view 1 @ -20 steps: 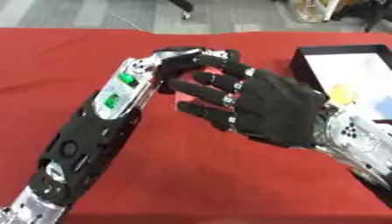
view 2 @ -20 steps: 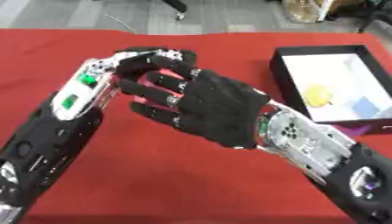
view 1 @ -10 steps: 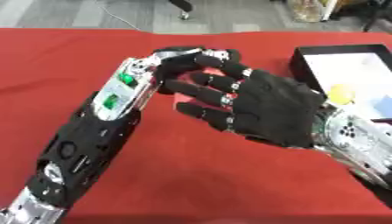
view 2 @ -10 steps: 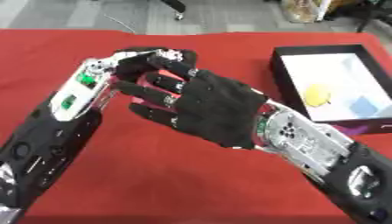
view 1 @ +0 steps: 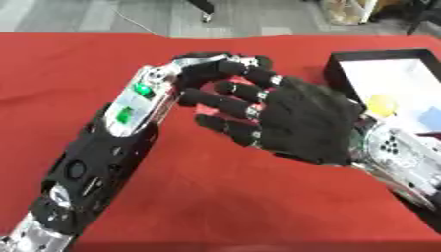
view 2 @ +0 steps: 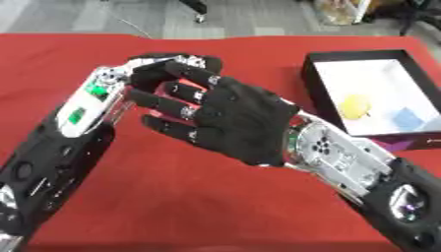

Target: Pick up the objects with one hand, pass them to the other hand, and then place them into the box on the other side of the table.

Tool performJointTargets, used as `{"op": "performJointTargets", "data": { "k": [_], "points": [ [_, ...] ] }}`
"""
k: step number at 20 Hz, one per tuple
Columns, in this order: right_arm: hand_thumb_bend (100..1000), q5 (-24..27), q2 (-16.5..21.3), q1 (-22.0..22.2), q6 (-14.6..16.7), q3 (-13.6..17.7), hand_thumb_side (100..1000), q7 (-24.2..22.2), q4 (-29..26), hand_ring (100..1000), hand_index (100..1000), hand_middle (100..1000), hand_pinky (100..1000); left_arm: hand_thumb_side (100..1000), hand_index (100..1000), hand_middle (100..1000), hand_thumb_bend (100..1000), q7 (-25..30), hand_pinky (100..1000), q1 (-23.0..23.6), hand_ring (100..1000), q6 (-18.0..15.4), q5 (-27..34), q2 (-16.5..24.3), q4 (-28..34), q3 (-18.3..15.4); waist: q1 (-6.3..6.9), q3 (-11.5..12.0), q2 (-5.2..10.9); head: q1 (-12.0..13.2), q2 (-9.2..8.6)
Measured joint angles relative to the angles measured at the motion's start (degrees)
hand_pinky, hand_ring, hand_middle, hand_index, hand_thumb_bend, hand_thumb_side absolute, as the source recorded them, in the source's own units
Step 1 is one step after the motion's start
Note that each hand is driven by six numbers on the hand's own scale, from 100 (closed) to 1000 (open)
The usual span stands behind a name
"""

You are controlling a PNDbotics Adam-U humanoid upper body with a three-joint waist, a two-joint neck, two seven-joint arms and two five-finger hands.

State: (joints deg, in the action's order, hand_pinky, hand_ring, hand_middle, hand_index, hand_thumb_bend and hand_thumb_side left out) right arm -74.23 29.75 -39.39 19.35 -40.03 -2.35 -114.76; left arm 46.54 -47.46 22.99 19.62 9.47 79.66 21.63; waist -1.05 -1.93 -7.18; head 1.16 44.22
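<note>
Nearest to me, my left forearm (view 1: 103,162) comes up from the lower left corner, with green lights on its silver wrist part. My right forearm (view 2: 362,172) comes in from the lower right. The two hands meet above the middle of the red table (view 2: 215,206). My right hand (view 2: 233,123) lies on top, its black back turned up to me, and its fingers (view 2: 176,110) are spread and only a little bent, reaching toward the left wrist. My left hand (view 1: 211,66) is behind and under them, mostly covered; I see its fingers curled at the top, but I cannot tell if they are shut round something or not. I can see a pink object between the two hands.

Farther, on the right side of the table, stands the black box (view 2: 312,83) with a white inside. In it lie a yellow object (view 2: 354,105) and, just beside it, a small blue object (view 2: 405,118). Beyond the table is a grey floor (view 2: 258,17).
</note>
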Motion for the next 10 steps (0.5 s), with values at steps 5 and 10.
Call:
{"op": "performJointTargets", "data": {
  "k": [5, 10],
  "points": [
    [343, 0.5, 0.0, -0.5, 0.6, 0.1, 100, 0.7, 0.0, 789, 917, 1000, 883, 586, 487, 293, 100, 0.3, 580, -0.2, 408, -0.3, 0.0, 0.1, 0.0, -0.4, 0.00, -0.1, 0.00, 0.0, 0.00],
    [379, 1.0, 0.1, -0.5, 1.3, 0.2, 100, 1.2, 0.0, 796, 924, 1000, 890, 579, 487, 292, 100, 0.8, 579, -0.4, 408, -0.8, -0.1, 0.4, -0.3, -0.9, -0.13, -0.1, 0.00, -0.2, 0.00]
  ]
}}
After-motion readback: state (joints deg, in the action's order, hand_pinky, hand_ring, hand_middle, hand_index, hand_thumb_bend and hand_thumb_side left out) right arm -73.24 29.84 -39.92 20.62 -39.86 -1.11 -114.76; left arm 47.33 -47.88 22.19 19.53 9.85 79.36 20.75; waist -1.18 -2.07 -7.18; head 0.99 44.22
